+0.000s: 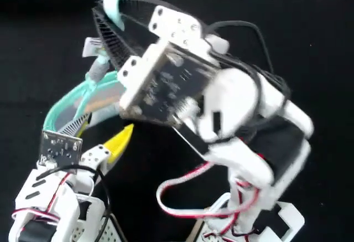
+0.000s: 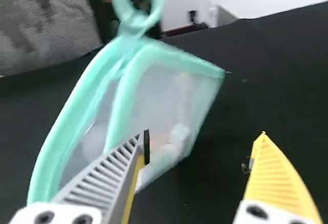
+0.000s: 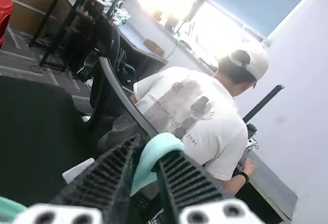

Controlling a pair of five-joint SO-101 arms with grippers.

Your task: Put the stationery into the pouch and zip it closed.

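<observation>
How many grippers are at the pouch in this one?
2. The right gripper is shut on the pouch's loop; the left gripper is open at the pouch's opposite end.

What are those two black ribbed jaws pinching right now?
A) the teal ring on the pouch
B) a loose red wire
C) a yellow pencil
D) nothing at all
A: the right wrist view shows the teal ring squeezed between the black jaws, and the left wrist view shows it attached to a corner of the pouch.
</observation>
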